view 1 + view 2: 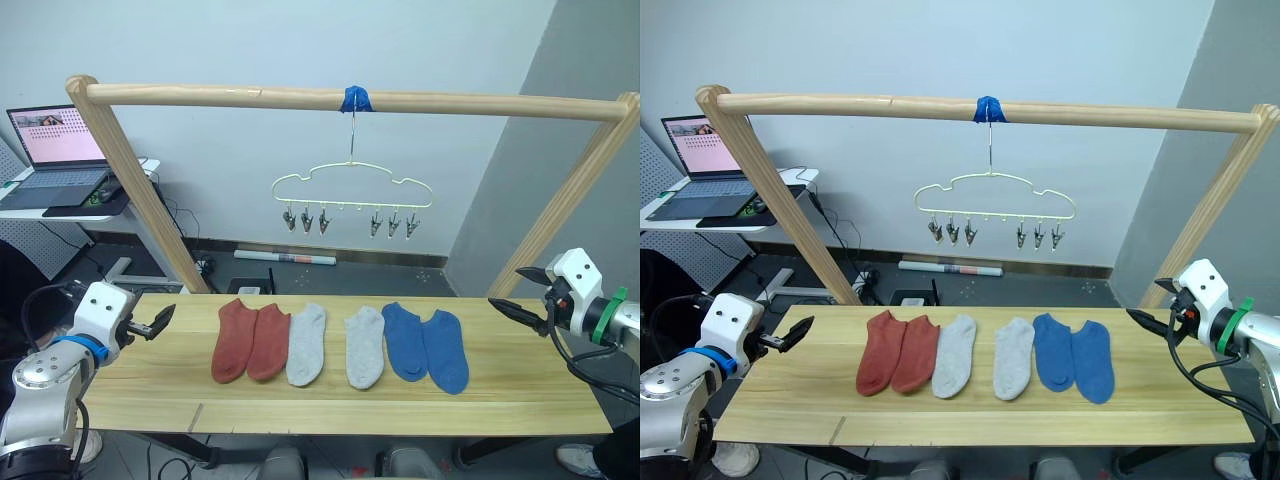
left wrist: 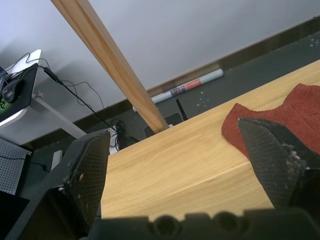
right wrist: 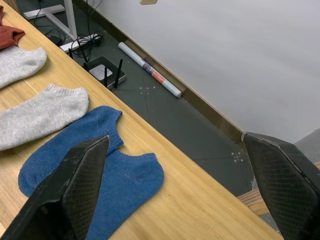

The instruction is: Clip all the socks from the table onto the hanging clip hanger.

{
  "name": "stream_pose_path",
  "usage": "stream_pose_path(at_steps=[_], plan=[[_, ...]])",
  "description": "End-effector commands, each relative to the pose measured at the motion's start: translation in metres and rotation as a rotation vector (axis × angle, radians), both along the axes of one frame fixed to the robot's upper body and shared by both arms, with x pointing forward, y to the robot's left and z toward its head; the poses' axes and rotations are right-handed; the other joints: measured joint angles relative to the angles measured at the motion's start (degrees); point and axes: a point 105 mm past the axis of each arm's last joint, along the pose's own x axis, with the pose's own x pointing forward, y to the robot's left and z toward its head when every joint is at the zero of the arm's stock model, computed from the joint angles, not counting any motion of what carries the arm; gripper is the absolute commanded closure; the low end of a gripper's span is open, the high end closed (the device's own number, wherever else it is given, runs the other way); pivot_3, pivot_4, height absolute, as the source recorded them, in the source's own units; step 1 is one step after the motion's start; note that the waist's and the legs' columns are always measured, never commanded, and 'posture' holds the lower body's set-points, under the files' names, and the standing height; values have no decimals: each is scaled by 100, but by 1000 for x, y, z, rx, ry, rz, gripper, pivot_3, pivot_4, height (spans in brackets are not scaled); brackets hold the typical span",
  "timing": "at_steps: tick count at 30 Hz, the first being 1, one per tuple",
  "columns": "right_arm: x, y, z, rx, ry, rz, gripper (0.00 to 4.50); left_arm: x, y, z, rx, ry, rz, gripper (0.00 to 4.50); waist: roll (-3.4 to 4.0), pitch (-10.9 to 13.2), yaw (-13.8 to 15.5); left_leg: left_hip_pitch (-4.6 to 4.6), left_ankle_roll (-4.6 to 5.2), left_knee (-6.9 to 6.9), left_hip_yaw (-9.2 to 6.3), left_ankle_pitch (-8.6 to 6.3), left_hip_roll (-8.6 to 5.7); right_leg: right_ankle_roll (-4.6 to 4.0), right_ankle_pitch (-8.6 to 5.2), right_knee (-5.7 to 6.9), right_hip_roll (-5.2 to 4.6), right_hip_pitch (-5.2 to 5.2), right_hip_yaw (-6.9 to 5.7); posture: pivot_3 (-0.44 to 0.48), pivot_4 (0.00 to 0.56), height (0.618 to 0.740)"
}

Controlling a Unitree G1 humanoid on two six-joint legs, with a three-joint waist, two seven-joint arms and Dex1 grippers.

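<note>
Socks (image 1: pixel 340 346) between hands (both open) (image 1: pixel 160 322) (image 1: pixel 510 309)

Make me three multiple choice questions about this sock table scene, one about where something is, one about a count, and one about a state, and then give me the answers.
1. Where does the clip hanger hang?
A. from the middle of the wooden pole
B. from the laptop
C. from the table edge

2. How many socks lie on the table?
A. four
B. six
C. eight

3. What state is the left claw in?
A. shut on a red sock
C. shut on a clip
B. open, holding nothing

Answers:
1. A, its hook sits at the blue tape on the pole.
2. B, two red socks, two grey socks and two blue socks lie in a row.
3. B, its fingers stand wide apart over bare wood.
</note>
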Motion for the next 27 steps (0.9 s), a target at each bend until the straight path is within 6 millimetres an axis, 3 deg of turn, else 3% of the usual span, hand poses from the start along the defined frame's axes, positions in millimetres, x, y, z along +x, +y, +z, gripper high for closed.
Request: stream_pose_path(at_steps=[1,19,24,27], plan=[[0,1,17,-5,-58,15,37,3,4,12,17,-48,1,0,0,0,0,0,0,0,0,0,0,0,0,0,0,0,1,-34,5,740],[-5,4,16,-29,-81,35,37,7,-5,27,23,-155,-87,0,-3,7,-7,-1,-2,-1,3,-1,2,-1,-1,0,-1,-3,2,-65,18,740],[-6,13,19,-33,-110,78,37,15,-34,25,-74,-171,-144,0,-1,29,-21,-1,-2,-1,5,-2,2,-1,-1,-1,-2,-3,3,-99,47,740],[-11,33,26,-13,-144,131,37,32,-68,31,-163,-216,-190,0,-3,92,-25,-2,-2,1,3,-1,2,-1,-1,0,-2,-2,3,-130,80,740]])
